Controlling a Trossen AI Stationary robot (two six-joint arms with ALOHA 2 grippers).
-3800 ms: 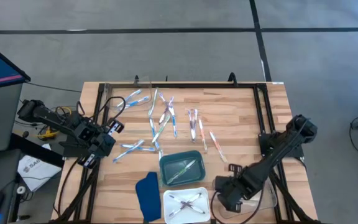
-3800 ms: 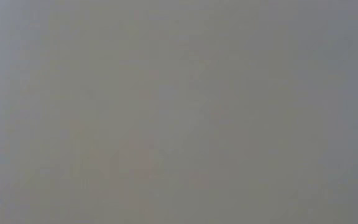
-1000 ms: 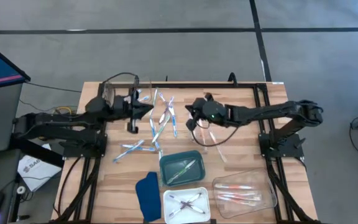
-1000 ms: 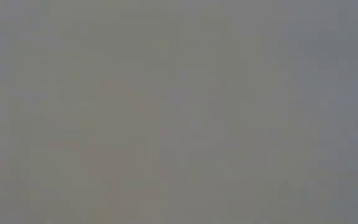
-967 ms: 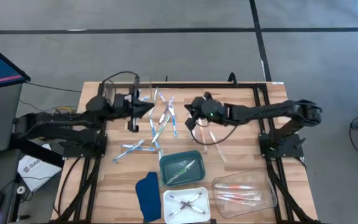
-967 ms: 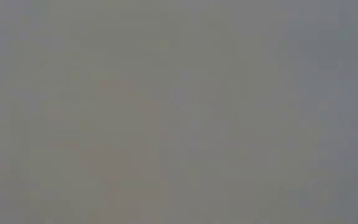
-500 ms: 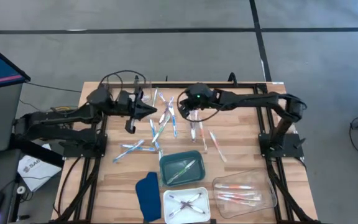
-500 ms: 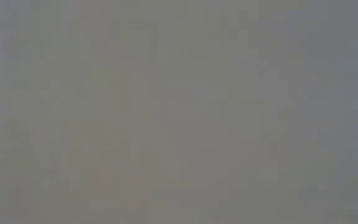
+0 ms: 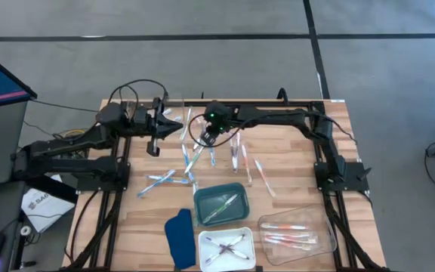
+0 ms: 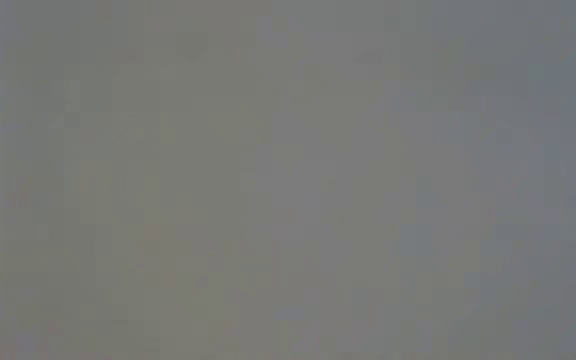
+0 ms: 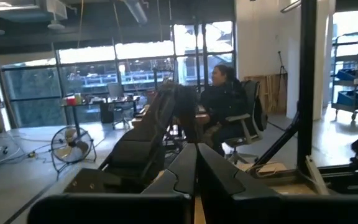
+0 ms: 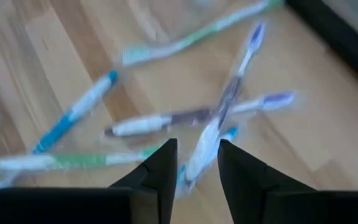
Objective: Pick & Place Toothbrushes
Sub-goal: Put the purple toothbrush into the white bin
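Between the right gripper's (image 12: 193, 163) two dark fingers (image 12: 160, 171), which stand a little apart with nothing clamped, lies a pale purple-grey toothbrush (image 12: 219, 118), its handle running out ahead of the tips. This looks like the reach-and-grasp step: the right arm is stretched across the far side of the desk (image 9: 293, 162), and its gripper (image 9: 208, 134) hangs over the loose heap of toothbrushes (image 9: 196, 143). Just beyond the fingers a second purple-grey brush (image 12: 191, 116) crosses under the first, and a blue one (image 12: 73, 121) and a green one (image 12: 191, 36) lie off to either side.

The next move, as I judge it, calls for a straight descent and a close on the one handle alone, since the crossed brush beneath could come up with it or flick away.

All the brushes are thin, smooth plastic sticks with pale handles and coloured necks; they would slip easily on the butcher-block wood. Nearer the robot's base sit a teal tray (image 9: 220, 203) holding one green brush, a white tray (image 9: 226, 247), a clear tray (image 9: 296, 231) with pink-orange ones, and a dark blue cloth (image 9: 178, 236).

Beside the heap, the left gripper (image 9: 174, 127) waits; in its wrist view its fingers (image 11: 185, 171) meet, holding nothing that I can see. Nothing shows in the low view.
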